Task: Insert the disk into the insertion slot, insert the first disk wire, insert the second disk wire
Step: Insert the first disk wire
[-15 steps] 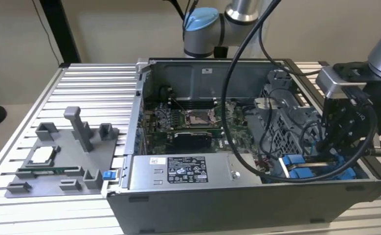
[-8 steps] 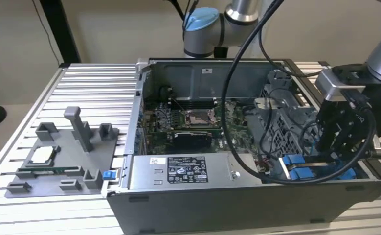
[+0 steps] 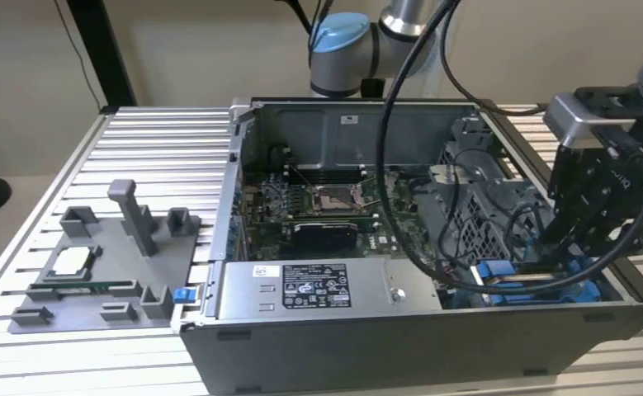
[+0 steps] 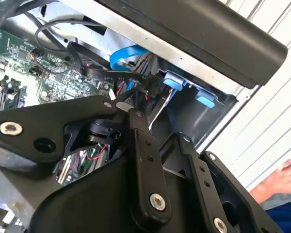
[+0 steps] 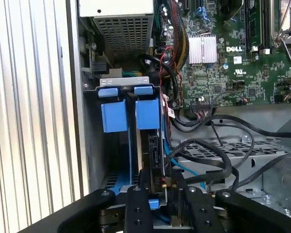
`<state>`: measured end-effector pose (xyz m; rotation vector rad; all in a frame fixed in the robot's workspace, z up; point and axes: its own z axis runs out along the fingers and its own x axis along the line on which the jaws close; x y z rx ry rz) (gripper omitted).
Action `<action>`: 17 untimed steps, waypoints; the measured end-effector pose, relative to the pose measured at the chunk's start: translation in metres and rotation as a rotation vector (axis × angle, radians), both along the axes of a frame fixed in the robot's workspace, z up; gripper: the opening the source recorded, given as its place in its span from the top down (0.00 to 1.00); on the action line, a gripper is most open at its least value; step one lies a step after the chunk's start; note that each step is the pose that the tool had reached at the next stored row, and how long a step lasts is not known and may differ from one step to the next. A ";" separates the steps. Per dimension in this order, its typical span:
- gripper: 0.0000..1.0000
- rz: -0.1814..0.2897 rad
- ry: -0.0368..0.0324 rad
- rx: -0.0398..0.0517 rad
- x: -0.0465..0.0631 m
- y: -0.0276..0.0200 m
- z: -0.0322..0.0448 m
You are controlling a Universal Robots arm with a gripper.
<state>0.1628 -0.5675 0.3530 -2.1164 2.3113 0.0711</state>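
The disk (image 5: 157, 155) stands on edge in the insertion slot (image 5: 93, 145), its dark connector end facing out; the right-hand of two bright blue carrier tabs (image 5: 148, 114) is in line with it. In the exterior view the blue carrier (image 3: 514, 276) sits low in the case's near right corner. My gripper (image 3: 572, 254) reaches down onto it. In the first wrist view the gripper (image 5: 165, 191) has its black fingers (image 5: 138, 208) on either side of the disk's end, open. Loose black wires (image 5: 208, 121) and a thin blue wire (image 5: 184, 170) lie beside the bay, unplugged from the disk.
The open case holds a grey labelled power-supply box (image 3: 299, 289), a green motherboard (image 3: 321, 206) and a grey perforated cage (image 3: 486, 214) beside the slot. A grey fixture (image 3: 101, 264) sits on the ribbed table at the exterior view's left. A person's hand (image 4: 281, 184) rests outside the case.
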 end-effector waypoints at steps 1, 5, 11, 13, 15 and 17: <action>0.00 0.000 0.0001 0.0004 0.000 0.0000 0.0038; 0.00 0.000 0.0006 0.0006 0.000 0.0000 0.0166; 0.00 0.001 0.0006 0.0008 0.000 0.0000 0.0169; 0.00 0.001 0.0006 0.0004 0.001 0.0000 0.0171; 0.00 0.001 0.0011 0.0006 0.003 0.0000 0.0171; 0.00 0.000 0.0036 0.0008 0.007 0.0000 0.0170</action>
